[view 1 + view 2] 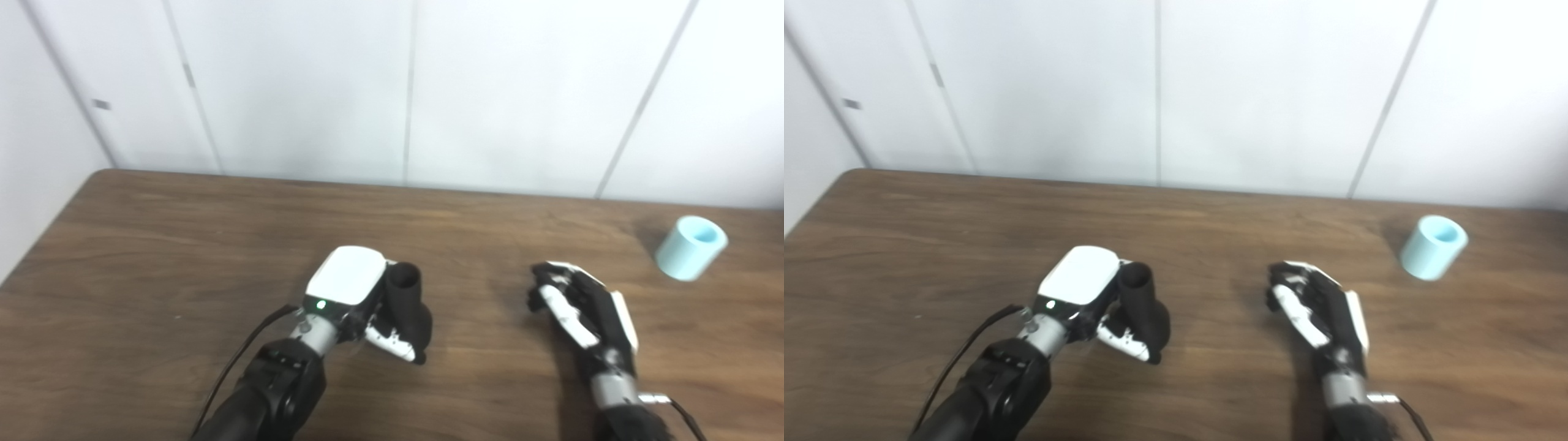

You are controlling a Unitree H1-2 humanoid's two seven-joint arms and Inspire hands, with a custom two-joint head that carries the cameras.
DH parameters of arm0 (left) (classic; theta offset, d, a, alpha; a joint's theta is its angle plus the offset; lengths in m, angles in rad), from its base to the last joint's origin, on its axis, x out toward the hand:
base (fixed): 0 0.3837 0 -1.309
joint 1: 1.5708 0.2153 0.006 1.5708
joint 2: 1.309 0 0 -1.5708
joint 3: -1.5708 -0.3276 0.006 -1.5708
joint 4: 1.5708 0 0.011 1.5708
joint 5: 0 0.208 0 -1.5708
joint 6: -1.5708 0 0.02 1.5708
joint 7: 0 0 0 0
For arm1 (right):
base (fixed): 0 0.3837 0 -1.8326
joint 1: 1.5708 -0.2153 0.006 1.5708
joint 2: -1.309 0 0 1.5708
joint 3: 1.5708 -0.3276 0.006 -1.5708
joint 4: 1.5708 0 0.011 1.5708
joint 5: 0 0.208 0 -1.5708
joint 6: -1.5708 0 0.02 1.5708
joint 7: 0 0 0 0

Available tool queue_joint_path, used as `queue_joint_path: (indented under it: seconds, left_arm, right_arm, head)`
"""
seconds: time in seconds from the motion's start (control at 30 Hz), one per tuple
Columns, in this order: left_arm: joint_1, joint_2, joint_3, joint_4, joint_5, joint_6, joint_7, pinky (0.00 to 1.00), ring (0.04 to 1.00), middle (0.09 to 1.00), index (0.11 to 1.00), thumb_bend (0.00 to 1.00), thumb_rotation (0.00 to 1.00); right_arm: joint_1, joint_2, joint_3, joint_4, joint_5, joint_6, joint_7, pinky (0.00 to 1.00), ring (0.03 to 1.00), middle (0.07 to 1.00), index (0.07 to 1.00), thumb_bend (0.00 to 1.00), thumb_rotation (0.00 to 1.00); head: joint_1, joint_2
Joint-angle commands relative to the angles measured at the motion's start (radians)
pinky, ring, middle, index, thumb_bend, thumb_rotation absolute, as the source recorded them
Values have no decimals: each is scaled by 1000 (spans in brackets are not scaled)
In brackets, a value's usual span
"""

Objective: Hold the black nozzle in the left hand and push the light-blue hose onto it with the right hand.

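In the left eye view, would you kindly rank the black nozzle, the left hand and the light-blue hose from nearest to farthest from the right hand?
1. light-blue hose: lying alone on the table, beyond the right hand and to its right.
2. black nozzle: to its left, held upright.
3. left hand: wrapped around the nozzle, its body just farther left.

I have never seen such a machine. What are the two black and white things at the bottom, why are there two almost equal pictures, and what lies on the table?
They are a humanoid robot's two hands. Both pictures come from cameras side by side on its head, so they show one scene from slightly different places. The left hand has its fingers closed around a black nozzle, held with its open end up. The right hand holds nothing and hangs over the brown wooden table. A short light-blue hose lies apart, near the table's far right corner.
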Motion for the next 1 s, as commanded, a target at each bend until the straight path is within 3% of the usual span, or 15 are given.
queue_joint_path:
  seconds: [0.0,0.03,0.07,0.1,0.17,0.8,0.97]
  left_arm:
    - [-8,-17,-1,-12,18,-24,24,476,522,491,467,502,0]
    - [-2,-22,-3,-6,18,-30,29,472,521,490,468,502,0]
    - [3,-27,-4,-2,18,-34,31,464,519,488,471,502,0]
    - [7,-32,-3,2,18,-38,32,460,518,486,472,503,0]
    - [16,-42,-4,13,22,-47,45,454,480,490,480,505,0]
    - [71,-84,1,49,29,-84,117,437,504,470,486,504,0]
    - [77,-82,2,50,26,-94,127,447,469,482,486,506,0]
  right_arm:
    - [-19,6,2,-44,11,-14,5,400,410,419,554,299,450]
    - [-19,7,2,-48,14,-12,7,396,407,418,552,296,447]
    - [-19,8,2,-53,20,-7,9,390,403,417,522,386,305]
    - [-19,8,2,-57,22,-4,10,381,399,418,507,431,232]
    - [-19,6,3,-60,17,-2,7,373,396,422,494,469,172]
    - [-17,-9,-7,-95,-6,31,-3,370,396,418,492,482,157]
    - [-33,-47,-11,-116,-22,26,13,361,401,428,493,483,157]
  head:
    - [-4,6]
    - [-7,9]
    - [-10,14]
    - [-11,15]
    - [-12,17]
    - [-26,53]
    - [-52,60]
